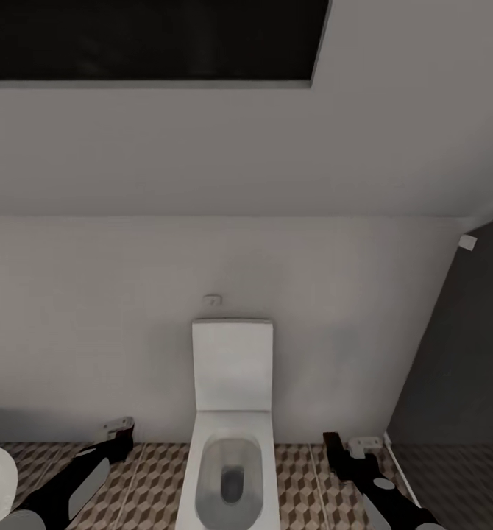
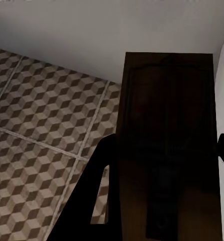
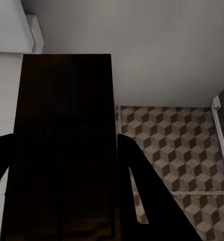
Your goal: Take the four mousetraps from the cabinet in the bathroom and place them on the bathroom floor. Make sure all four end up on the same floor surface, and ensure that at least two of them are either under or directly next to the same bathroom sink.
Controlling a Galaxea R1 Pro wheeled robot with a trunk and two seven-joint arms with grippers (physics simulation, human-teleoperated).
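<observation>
The toilet (image 1: pixel 230 434) stood against the pale wall (image 1: pixel 224 258), its white cistern upright behind the open bowl, and it serves as the landmark for everything else. The bathroom floor (image 1: pixel 298 486), tiled in a brown, beige and white cube pattern with pale grout lines, spread to both sides of the bowl. To the toilet's left, the left gripper (image 1: pixel 118 428) hung low over the tiles near the wall. In the left wrist view the fingers (image 2: pixel 94 201) of this gripper (image 2: pixel 164 193) were pinching a flat dark rectangular board, a mousetrap (image 2: pixel 167 145), held between them above the floor (image 2: pixel 36 130); the board looked almost black in shadow, so its wire parts could only be guessed at. To the toilet's right, the right gripper (image 1: pixel 349 449) hung at a like height, just in front of the dark panel (image 1: pixel 460 353) that rose at an angle on that side. In the right wrist view the fingers (image 3: pixel 142 191) of that gripper (image 3: pixel 62 175) were closed on a second mousetrap (image 3: pixel 64 145), another flat dark board seen from its broad face, with the white toilet (image 3: pixel 11 35) beside it and the floor (image 3: pixel 177 150) beyond. A small white fitting (image 1: pixel 213 299) sat on the wall above the cistern, and a dark recessed panel (image 1: pixel 151 37) lay in the ceiling high above the toilet.
</observation>
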